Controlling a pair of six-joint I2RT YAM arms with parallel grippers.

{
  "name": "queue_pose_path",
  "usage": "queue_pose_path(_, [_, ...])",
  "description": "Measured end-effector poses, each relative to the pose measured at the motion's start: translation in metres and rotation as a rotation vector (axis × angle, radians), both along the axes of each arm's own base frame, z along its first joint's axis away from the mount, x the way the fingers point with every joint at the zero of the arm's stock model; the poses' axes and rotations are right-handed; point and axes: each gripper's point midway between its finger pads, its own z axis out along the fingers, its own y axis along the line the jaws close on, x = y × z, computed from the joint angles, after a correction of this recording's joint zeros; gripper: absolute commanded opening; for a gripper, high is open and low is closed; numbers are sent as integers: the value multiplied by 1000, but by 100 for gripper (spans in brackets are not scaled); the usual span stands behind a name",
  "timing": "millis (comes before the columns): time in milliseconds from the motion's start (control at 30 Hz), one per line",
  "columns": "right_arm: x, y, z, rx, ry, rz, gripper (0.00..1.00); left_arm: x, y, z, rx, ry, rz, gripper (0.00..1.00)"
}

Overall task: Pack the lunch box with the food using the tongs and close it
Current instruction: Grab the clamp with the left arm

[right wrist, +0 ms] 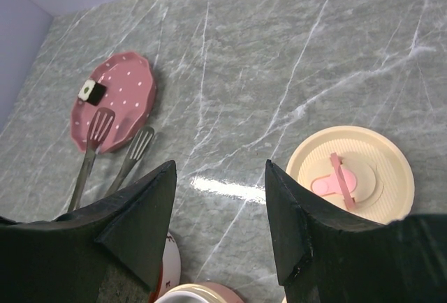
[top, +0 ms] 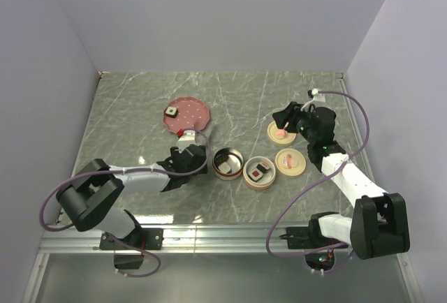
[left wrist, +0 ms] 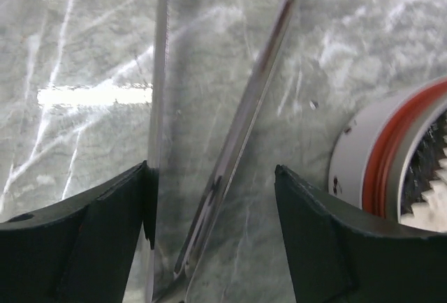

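Left hand (left wrist: 213, 174): jaws wide. Both arms of the tongs (left wrist: 241, 125) run between its fingers, sprung apart. One arm lies against the left finger; the other stands clear of the right finger, so there is no squeeze on the tongs and at most a loose cradle. In the right wrist view the tong tips sit at the near edge of the pink plate (right wrist: 133, 86), one over the rim and one just beside it, both short of the black-sided food piece (right wrist: 91, 91) lying on that plate. The first round compartment (top: 228, 151) holds a white piece (top: 225, 168); the second compartment (top: 257, 185), just beside it, holds a red-topped piece (top: 258, 173). Right hand (right wrist: 220, 167): jaws open and empty, hovering near one cream lid (right wrist: 363, 149). The other lid (top: 297, 167) lies flat on the table (top: 133, 107), beside the second compartment. Judgement: packing is partly done, with one piece left to pick and no lid on. The next move calls for the left hand to close on the tong arms, slide the tips forward to straddle the piece, pinch gently, then lift and carry it to a compartment. Risk: the small block may squirt out of the slim tips.
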Motion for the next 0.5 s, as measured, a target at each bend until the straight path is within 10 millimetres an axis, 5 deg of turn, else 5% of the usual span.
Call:
queue_pose_path(233, [0, 0, 0, 0, -1, 0, 61, 8, 5, -6, 114, 10, 97, 46])
queue_pose_path(500, [1, -1, 0, -2, -1, -7, 61, 8, 0, -4, 138, 15, 110, 43])
